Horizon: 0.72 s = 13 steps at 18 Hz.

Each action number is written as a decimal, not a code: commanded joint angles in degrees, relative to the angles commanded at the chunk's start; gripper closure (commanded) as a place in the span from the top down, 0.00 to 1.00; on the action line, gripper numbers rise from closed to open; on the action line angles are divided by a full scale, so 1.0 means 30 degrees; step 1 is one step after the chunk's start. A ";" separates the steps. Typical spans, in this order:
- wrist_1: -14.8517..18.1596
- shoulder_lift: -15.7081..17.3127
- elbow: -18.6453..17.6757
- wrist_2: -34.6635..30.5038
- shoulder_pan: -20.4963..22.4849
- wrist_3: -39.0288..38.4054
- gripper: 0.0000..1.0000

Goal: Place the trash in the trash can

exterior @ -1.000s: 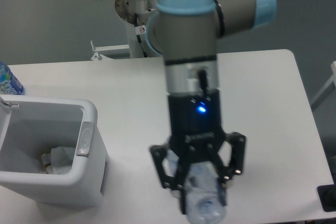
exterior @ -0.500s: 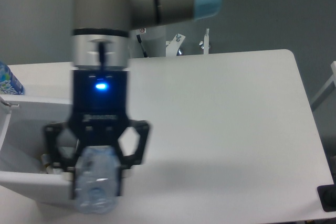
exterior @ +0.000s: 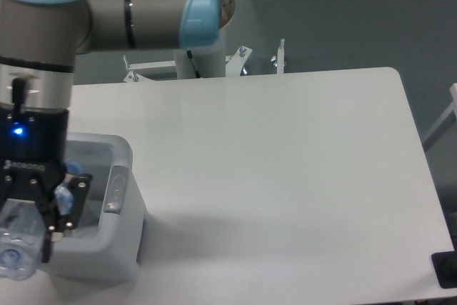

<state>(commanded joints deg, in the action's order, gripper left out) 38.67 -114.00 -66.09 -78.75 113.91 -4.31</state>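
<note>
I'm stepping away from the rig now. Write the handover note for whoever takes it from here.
Pincer: shut on the crushed bottle, held over the trash can at the left edge of the picture.
Bottle: still in the grip, not released; it hangs above the near part of the bin's opening.
Paper wrapper: not visible now; the arm and bottle cover most of the bin's inside, so I cannot confirm that it is in there.
Done: bottle picked up and carried to the bin.
Left: open the pincer to drop the bottle, pull the arm back, then check the bin for the wrapper.
</note>
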 joint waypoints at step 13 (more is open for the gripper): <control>0.0087 0.0295 0.0937 -0.0087 0.2985 0.0788 1.00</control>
<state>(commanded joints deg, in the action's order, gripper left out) 38.93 -113.11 -63.28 -79.01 122.86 -1.95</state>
